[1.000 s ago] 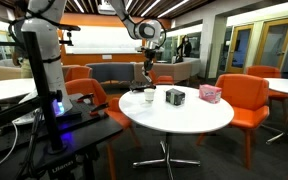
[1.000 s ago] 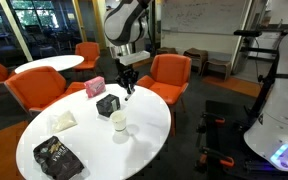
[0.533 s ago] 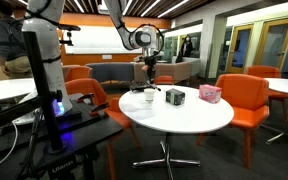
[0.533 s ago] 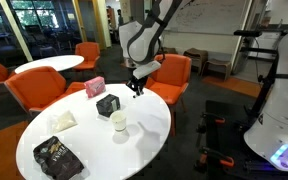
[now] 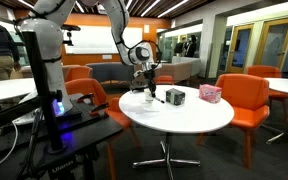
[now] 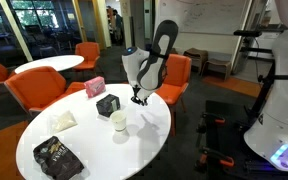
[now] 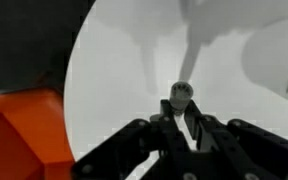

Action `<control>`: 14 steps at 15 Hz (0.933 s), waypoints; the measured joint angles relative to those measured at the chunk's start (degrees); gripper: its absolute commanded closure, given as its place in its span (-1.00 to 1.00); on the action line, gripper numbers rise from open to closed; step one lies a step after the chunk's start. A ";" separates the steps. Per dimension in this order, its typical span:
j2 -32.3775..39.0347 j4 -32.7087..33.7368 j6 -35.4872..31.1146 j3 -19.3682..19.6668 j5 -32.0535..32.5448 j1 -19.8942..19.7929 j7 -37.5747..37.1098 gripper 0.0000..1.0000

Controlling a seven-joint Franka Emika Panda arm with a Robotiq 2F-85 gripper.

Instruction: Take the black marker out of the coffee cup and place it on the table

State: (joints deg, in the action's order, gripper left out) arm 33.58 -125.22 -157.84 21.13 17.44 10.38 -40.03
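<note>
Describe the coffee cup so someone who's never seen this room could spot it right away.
Start at the large round white table. Near its middle, right beside the dark grey box, stands the coffee cup. It alone is small, white and round; the box is dark.

My arm bends down over the back of the table (image 6: 149, 135). The gripper (image 6: 137, 100) hangs low, just above the white top. A dark bit pokes out under it: the black marker. The coffee cup (image 6: 119, 122) stands near, beside a dark box (image 6: 108, 105). A pink box (image 6: 94, 86) sits behind.
</note>
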 measured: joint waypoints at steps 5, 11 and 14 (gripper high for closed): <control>8.49 2.93 -0.71 5.71 -0.08 8.64 -6.90 0.90; 14.92 4.46 -1.62 7.79 -1.17 12.64 -10.01 0.90; 15.78 5.09 -1.62 7.92 -1.49 13.49 -10.01 0.90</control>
State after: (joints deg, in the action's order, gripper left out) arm 49.36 -120.12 -159.46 29.05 15.95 23.87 -50.04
